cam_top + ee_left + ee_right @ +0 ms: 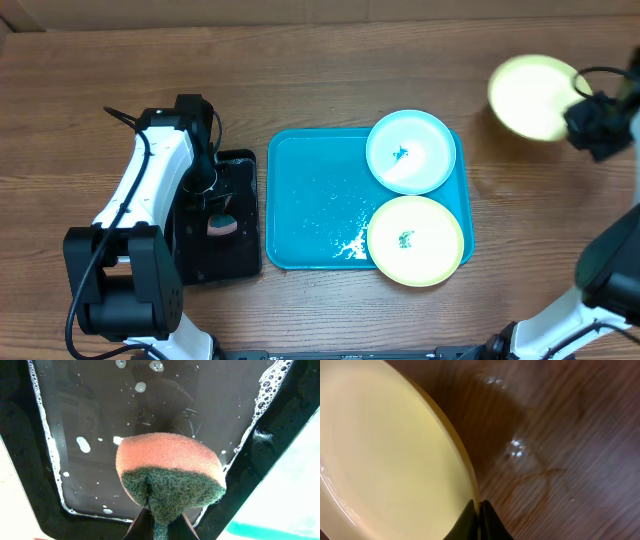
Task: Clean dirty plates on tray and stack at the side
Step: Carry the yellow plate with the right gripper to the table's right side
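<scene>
The turquoise tray [310, 200] holds a light blue plate [411, 151] at its back right and a yellow-green plate [415, 240] at its front right, both with dark teal smears. My right gripper [588, 112] is shut on the rim of a second yellow-green plate [532, 95], held above the table at the far right; it also shows in the right wrist view [385, 455], pinched by the fingers [479, 517]. My left gripper [212, 195] is shut on an orange and green sponge [170, 472] over the black tray [90, 410].
The black tray [222, 225] holds soapy water and stands left of the turquoise tray. White suds lie on the turquoise tray floor [345, 245]. Wet patches show on the wood [520, 450] under the held plate.
</scene>
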Motion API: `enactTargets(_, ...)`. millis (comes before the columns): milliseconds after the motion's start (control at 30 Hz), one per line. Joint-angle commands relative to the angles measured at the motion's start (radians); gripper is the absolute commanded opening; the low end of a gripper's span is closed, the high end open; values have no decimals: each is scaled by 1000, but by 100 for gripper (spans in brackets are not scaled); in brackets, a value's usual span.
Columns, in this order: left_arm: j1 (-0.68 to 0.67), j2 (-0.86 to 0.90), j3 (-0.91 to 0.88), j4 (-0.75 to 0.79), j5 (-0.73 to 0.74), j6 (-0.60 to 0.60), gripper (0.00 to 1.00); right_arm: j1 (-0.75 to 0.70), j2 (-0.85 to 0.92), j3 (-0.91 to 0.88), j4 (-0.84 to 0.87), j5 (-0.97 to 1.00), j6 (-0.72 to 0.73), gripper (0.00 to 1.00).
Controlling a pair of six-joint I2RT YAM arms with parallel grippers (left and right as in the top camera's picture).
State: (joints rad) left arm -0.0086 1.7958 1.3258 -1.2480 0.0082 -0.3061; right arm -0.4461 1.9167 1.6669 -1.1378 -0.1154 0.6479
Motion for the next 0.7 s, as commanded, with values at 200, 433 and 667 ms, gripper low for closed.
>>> enactTargets(200, 2, 8, -3, -3, 11, 23, 4, -81, 171, 6, 35, -17, -77, 4)
enactTargets(433, 2, 8, -3, -8, 11, 27, 5, -82, 188, 9, 48, -6, -82, 47)
enactTargets(667, 2, 8, -3, -5, 11, 38, 4, -76, 167, 30, -6, -10, -145, 54)
